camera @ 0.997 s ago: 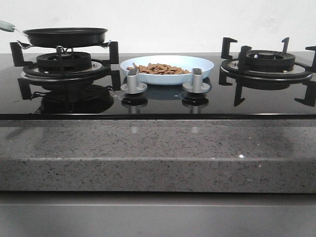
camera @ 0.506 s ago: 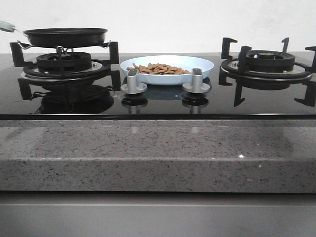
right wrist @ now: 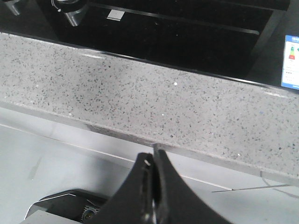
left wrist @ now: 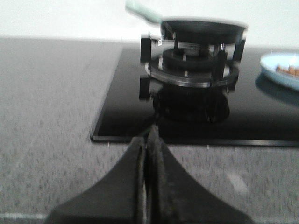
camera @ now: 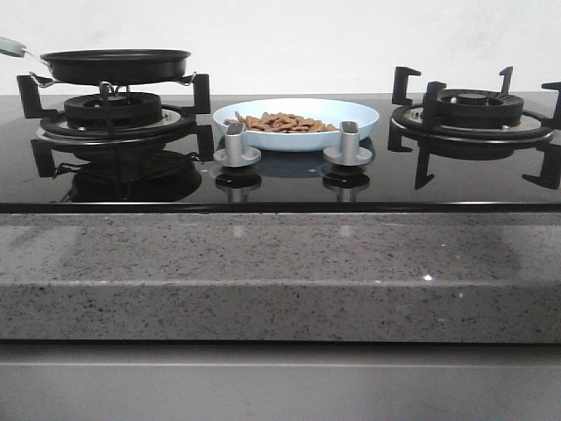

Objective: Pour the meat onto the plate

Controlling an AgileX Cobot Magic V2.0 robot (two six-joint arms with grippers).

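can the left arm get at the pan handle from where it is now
Probably yes. The left gripper is shut and empty over the stone counter, short of the black hob. The pan sits on the near burner with its pale green handle sticking out on the open side, and nothing stands between them.

A: Far left, a black frying pan [camera: 116,63] sits on the left burner [camera: 114,112], its pale green handle [camera: 12,46] poking off the left edge.

B: And the right burner [camera: 473,112] stands bare, black grate up.

A: Two silver knobs [camera: 237,145] in the middle of the glossy black cooktop [camera: 280,180], side by side.

B: Nearer us, a speckled grey stone counter [camera: 280,272] runs the full width. There's a coloured sticker [right wrist: 292,67] on the cooktop's near right corner.
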